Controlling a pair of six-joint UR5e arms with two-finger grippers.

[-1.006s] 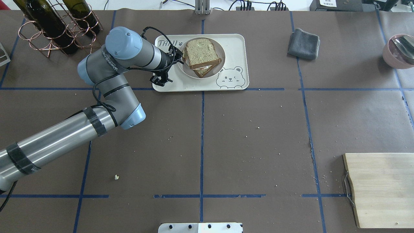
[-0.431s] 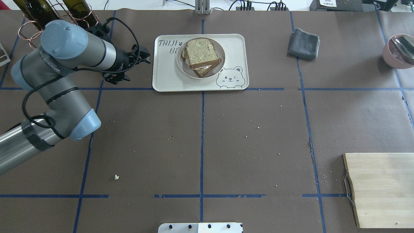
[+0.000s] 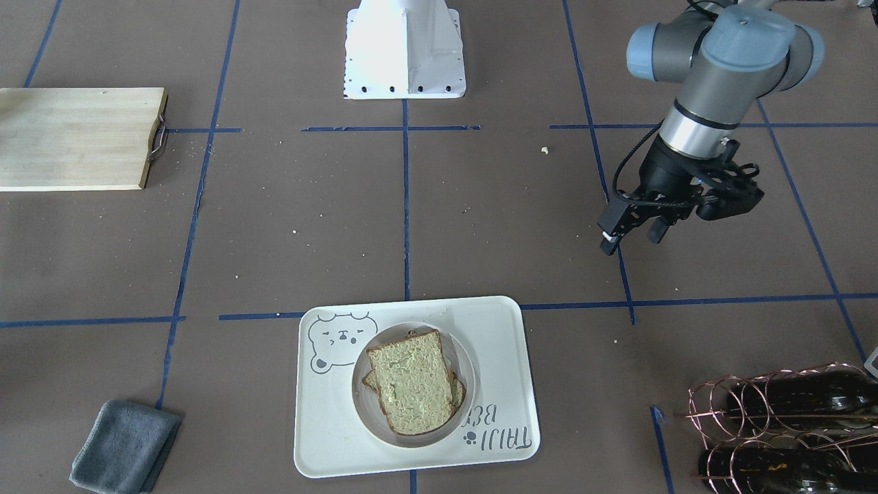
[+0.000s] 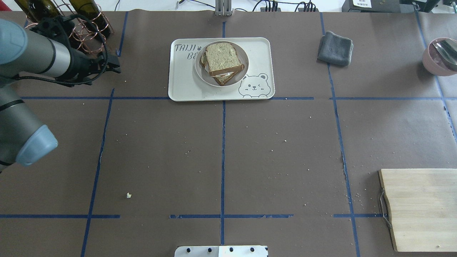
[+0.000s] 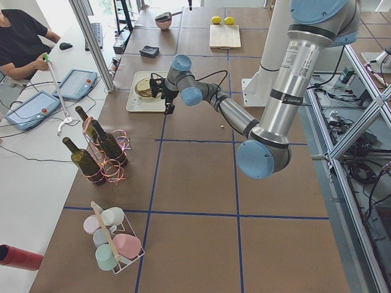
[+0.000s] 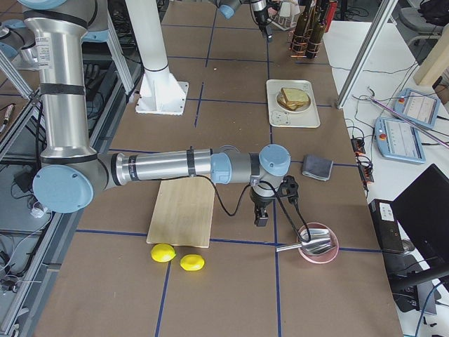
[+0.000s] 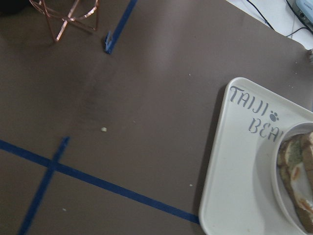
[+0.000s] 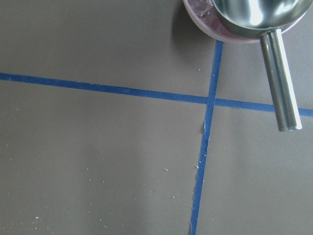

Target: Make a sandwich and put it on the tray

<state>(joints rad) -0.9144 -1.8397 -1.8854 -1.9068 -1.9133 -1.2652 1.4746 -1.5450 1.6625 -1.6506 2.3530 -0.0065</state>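
The sandwich [image 4: 222, 59] is two bread slices with white egg showing between them. It lies on a small round white plate [image 4: 200, 73] on the cream tray [image 4: 185, 87] with the bear drawing, at the far middle of the table. It also shows in the front-facing view [image 3: 411, 381] and at the edge of the left wrist view [image 7: 293, 161]. My left gripper [image 4: 115, 64] is open and empty, above the table well left of the tray, beside the wine rack. My right gripper [image 6: 261, 214] shows only in the exterior right view, near a pink bowl; it is open and empty.
A copper wine rack with bottles [image 4: 76, 21] stands at the far left. A grey cloth [image 4: 335, 48] lies right of the tray. A pink bowl with a metal scoop [image 4: 441, 57] sits at the far right. A wooden cutting board [image 4: 421, 207] lies near right.
My left arm has drawn back to the left, from the plate's left side to beside the wine rack. The sandwich, plate and tray have stayed in place.
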